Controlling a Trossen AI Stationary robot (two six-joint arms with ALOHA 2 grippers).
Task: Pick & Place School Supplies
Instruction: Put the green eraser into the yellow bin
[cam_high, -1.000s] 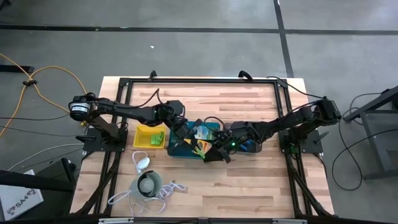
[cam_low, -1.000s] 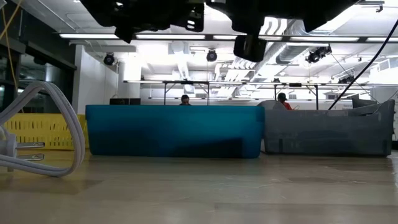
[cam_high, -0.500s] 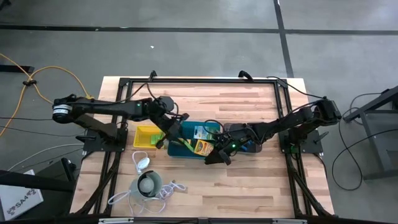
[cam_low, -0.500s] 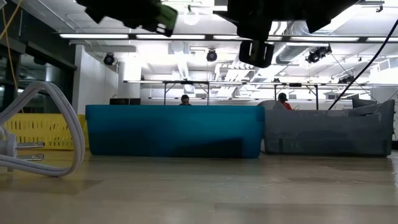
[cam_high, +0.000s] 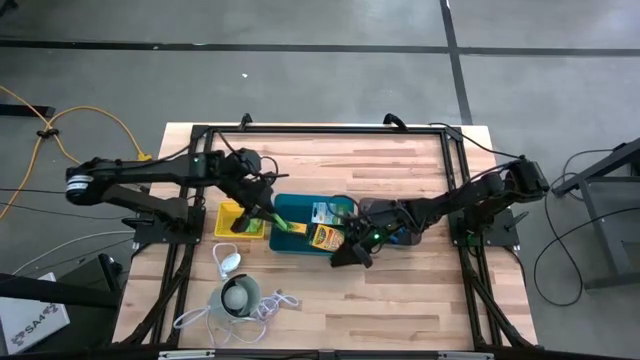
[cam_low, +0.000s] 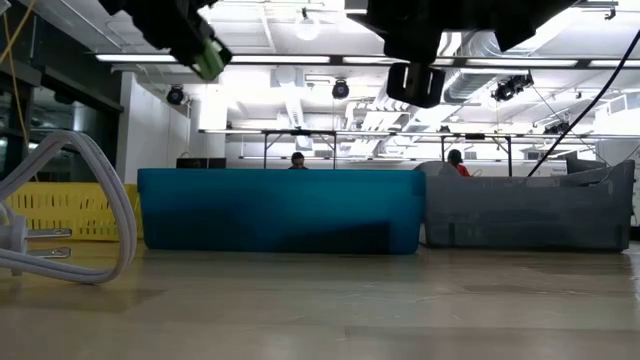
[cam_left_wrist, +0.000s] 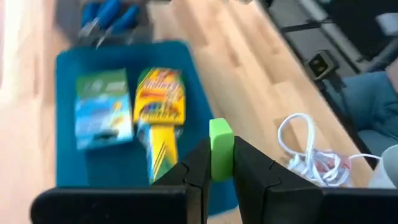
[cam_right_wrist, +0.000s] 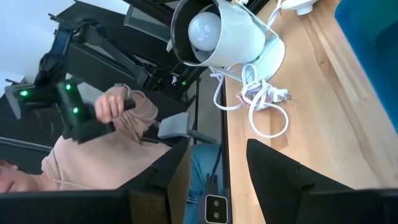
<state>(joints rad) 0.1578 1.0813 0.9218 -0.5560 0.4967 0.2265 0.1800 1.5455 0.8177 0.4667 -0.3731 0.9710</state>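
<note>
- Currently left gripper (cam_left_wrist: 221, 167) is clamped on a small lime-green block (cam_left_wrist: 221, 149), carried high near the upper left of the low view, clear of the tray walls.
- It hangs over the left end of the teal tray, just right of the yellow slotted tray (cam_high: 232, 226), left of centre in the high view; likely the drop spot.
- Teal plastic tray (cam_high: 288, 241) beside it holds a yellow-and-green crayon box (cam_left_wrist: 159, 95) and a green-and-white flat pack (cam_left_wrist: 102, 109).
- Right gripper (cam_right_wrist: 217, 167) has fingers apart, empty, parked at the teal tray's lower right corner, probably waiting.
</note>
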